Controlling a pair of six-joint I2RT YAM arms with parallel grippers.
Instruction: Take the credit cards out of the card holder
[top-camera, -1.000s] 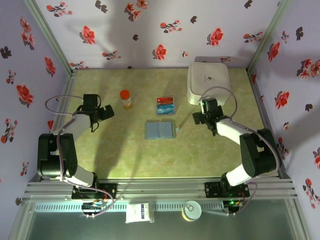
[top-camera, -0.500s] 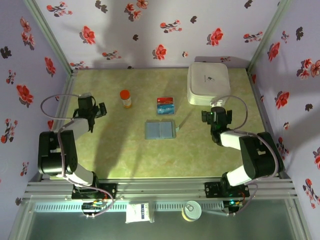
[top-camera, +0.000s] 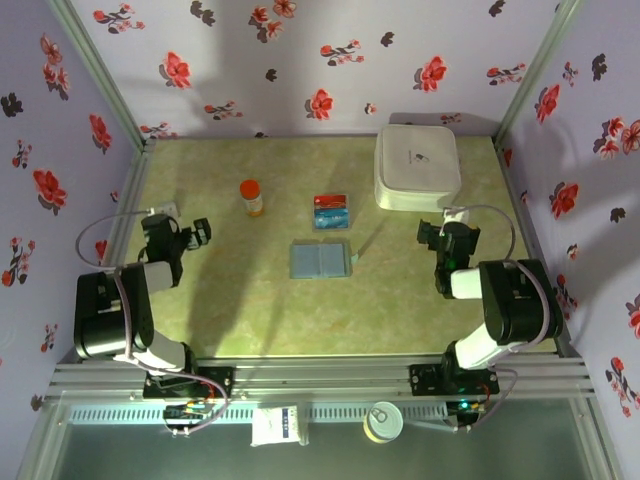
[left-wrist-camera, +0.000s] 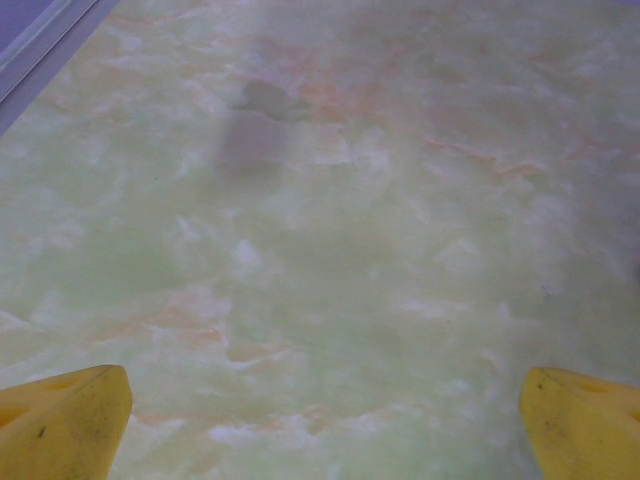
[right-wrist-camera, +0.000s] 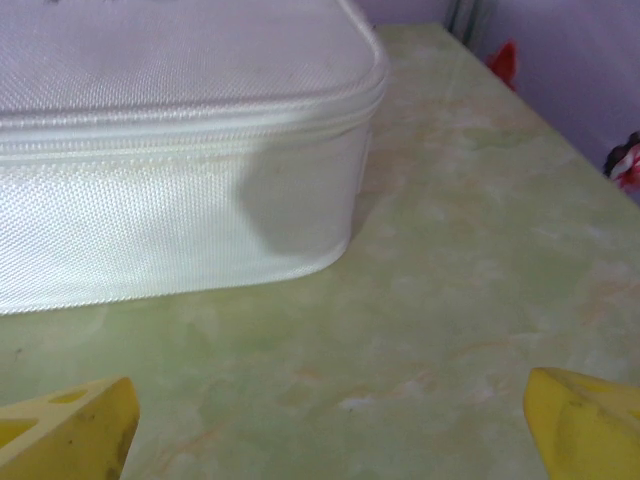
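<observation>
Top view: I see the card holder (top-camera: 321, 259) lying unfolded mid-table, with the credit cards (top-camera: 331, 212) just behind it. The left gripper (top-camera: 195, 234) and right gripper (top-camera: 445, 232) sit well apart on either side.
Left wrist: my jaws are spread and empty over bare table (left-wrist-camera: 320, 250).
Right wrist: my jaws are spread and empty, facing the white box (right-wrist-camera: 180, 150).

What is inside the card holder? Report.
The card holder lies open, its panels apparently bare; the credit cards lie on the table beyond it. Pocket interiors cannot be seen.
</observation>
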